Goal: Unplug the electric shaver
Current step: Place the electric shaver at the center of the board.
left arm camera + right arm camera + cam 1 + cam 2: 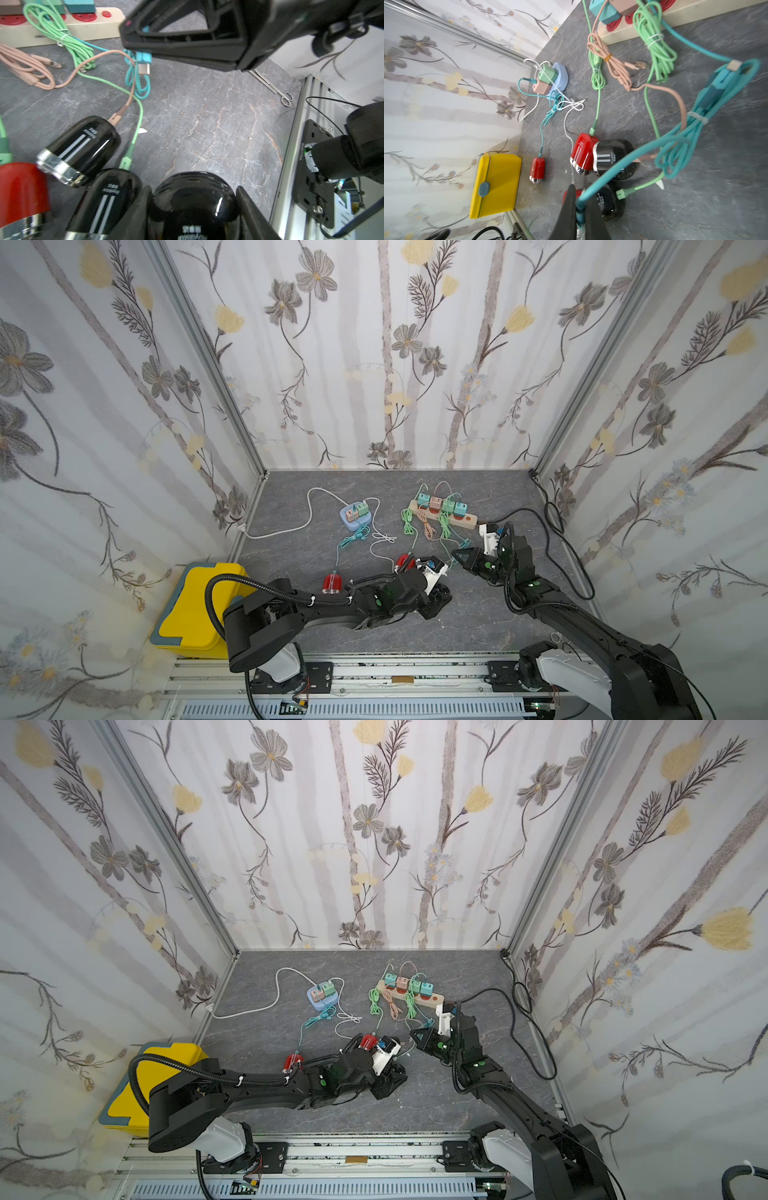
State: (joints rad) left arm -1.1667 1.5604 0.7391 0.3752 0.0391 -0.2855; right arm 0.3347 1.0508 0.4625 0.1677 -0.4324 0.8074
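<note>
Three walls (353, 323) are covered in pale striped wallpaper printed with grey and yellow flowers. Aluminium posts (206, 356) are fitted at both rear corners. The floor (478, 626) is finished in grey veined stone pattern and evenly lit.

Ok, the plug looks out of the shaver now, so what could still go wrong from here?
1. The right gripper pinches the teal cable behind its bare plug; the pink cable crosses that bundle, so pulling away may tug the black shaver it feeds.
2. The left gripper holds its own shaver close beside that one; shifting may knock it.
</note>
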